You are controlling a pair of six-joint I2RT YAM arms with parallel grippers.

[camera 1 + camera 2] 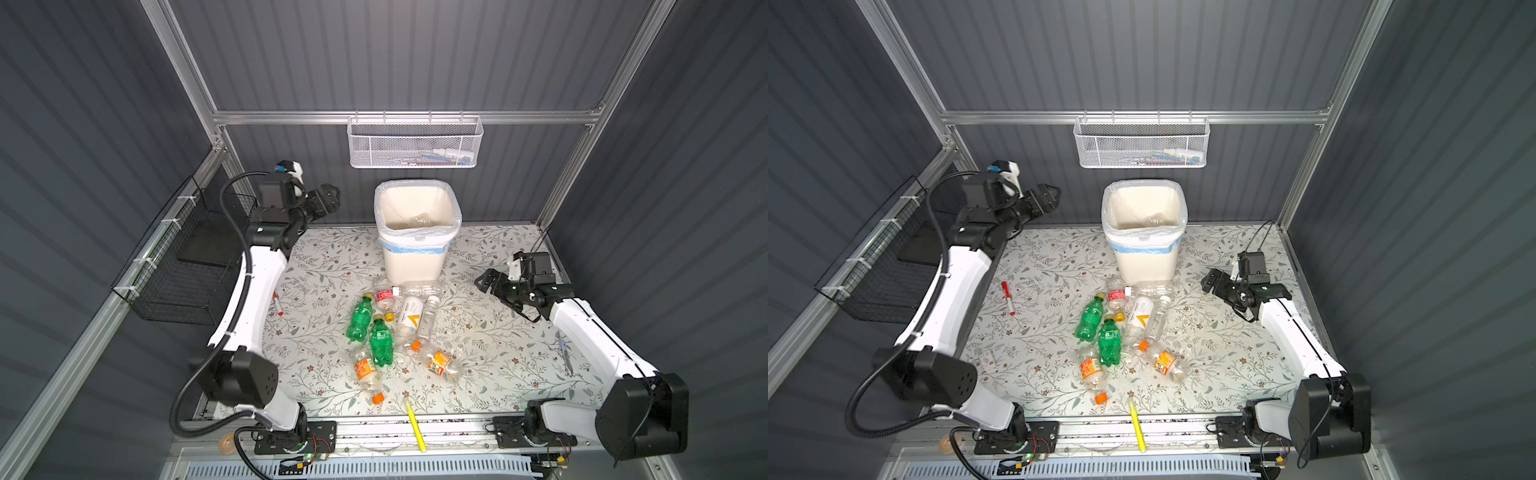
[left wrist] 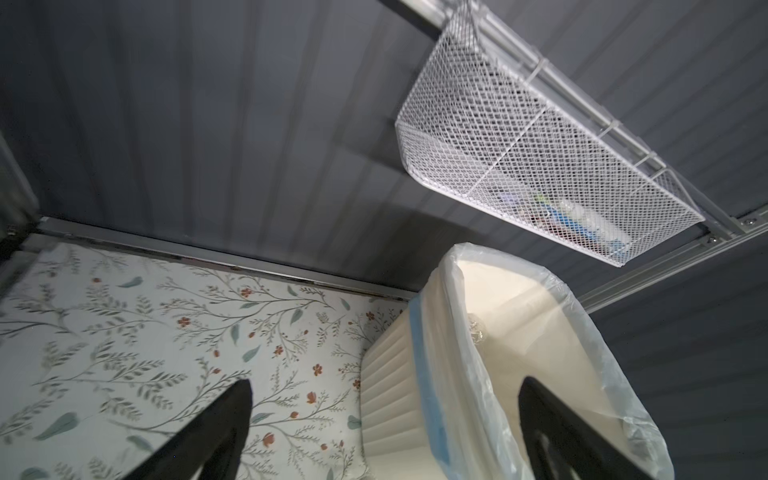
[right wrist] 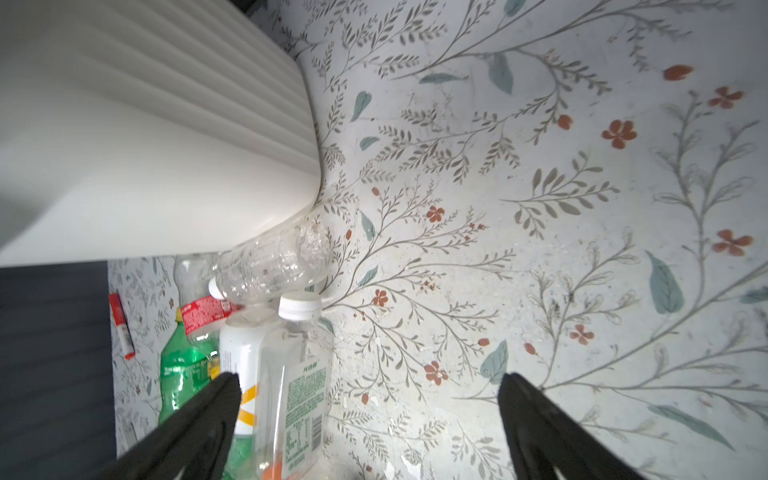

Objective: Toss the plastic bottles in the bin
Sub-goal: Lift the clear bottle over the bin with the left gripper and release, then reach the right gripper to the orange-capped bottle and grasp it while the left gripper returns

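Left wrist view: the left gripper (image 2: 386,384) stands with its jaws spread wide and nothing between them. The bin (image 2: 390,395) is just ahead of it, a little to one side, with the rim at about the gripper's height. Something clear and crinkled shows inside the liner; in a top view it reads as one clear bottle (image 1: 419,219) lying at the bottom of the bin (image 1: 411,262). That is the only bottle that can be counted as done.

The rest is still to do. In both top views the plastic bottles (image 1: 390,332) lie in a loose heap on the desk (image 1: 498,353), below and well short of the raised left gripper (image 1: 330,197), on the near side of the bin. At least eight can be made out: two green, one with a red label, one with a white label, two with orange labels, and two clear. The clear bottle (image 3: 270,266) nearest the bin touches its base.

The right gripper (image 1: 482,282) hovers low over the desk, also fully open and empty. In the right wrist view the heap's edge sits just ahead of one fingertip, with the slim white-capped bottle (image 3: 291,374) closest. By my reading the task is barely begun, and that bottle looks the likeliest next pick.
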